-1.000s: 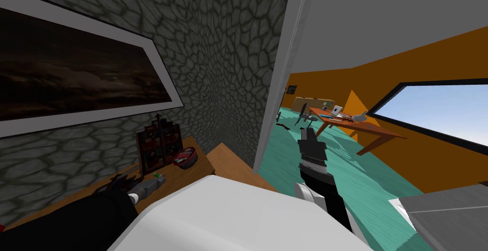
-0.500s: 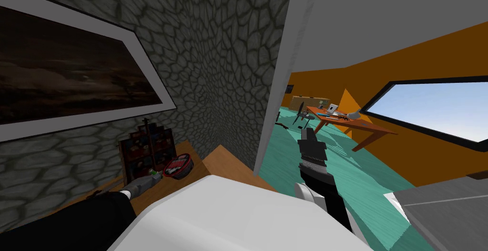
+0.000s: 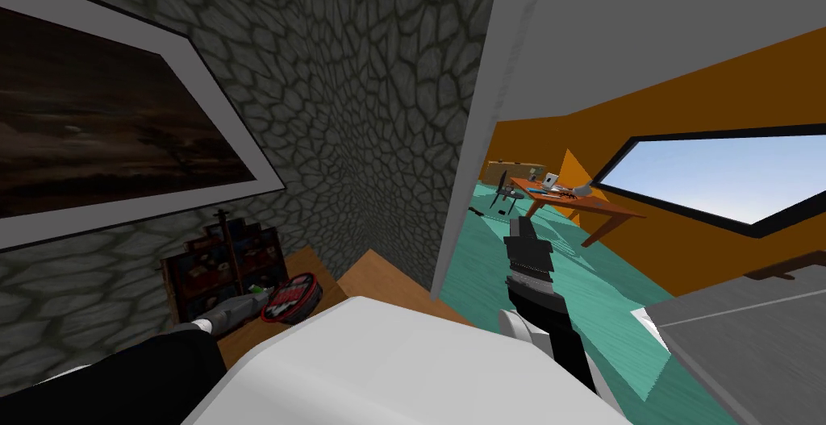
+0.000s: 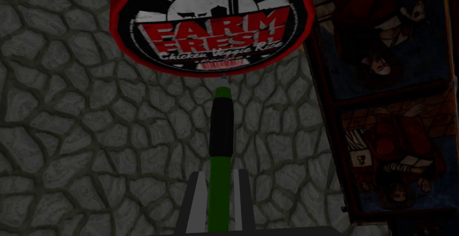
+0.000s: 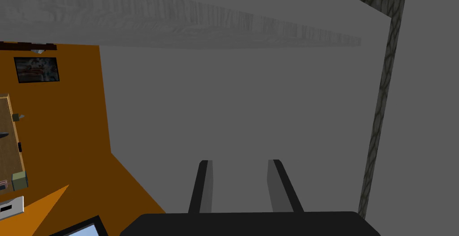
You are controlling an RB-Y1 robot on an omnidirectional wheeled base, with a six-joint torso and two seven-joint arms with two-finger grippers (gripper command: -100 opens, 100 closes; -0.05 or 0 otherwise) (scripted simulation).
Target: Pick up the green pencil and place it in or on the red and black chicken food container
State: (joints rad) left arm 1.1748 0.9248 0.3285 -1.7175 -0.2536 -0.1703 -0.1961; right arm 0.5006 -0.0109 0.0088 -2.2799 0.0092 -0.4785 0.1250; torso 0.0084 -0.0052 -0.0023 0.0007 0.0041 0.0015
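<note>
Here, a grey stone wall (image 3: 363,106) rises on my left, and a large dark picture in a pale frame (image 3: 105,130) hangs on it. Below that runs a wooden tabletop (image 3: 387,277) set against the stone. A dark shelf unit (image 3: 222,263) packed with small red and brown items stands on it at the wall. The right arm is raised ahead of the chest, beside the edge of a pale grey wall. The right gripper (image 5: 239,164) faces that plain surface with its two blades parted a modest way and nothing between them. On the tabletop just beside the shelf unit sits the chicken food container (image 4: 210,23), round and shallow. It has a red rim and a black face lettered "FARM FRESH Chicken Veggie Rice" in red and white. The left gripper (image 4: 219,202) reaches in low over the tabletop towards it, its fingers (image 4: 197,202) pressed against the sides of the green pencil (image 4: 220,157). The pencil runs straight out past the fingertips, green in the grasp, then a black sleeve, then a short green end. That end lies right at the container's red rim. From this angle it seems to stop just short of it, though I cannot tell whether the two touch.
</note>
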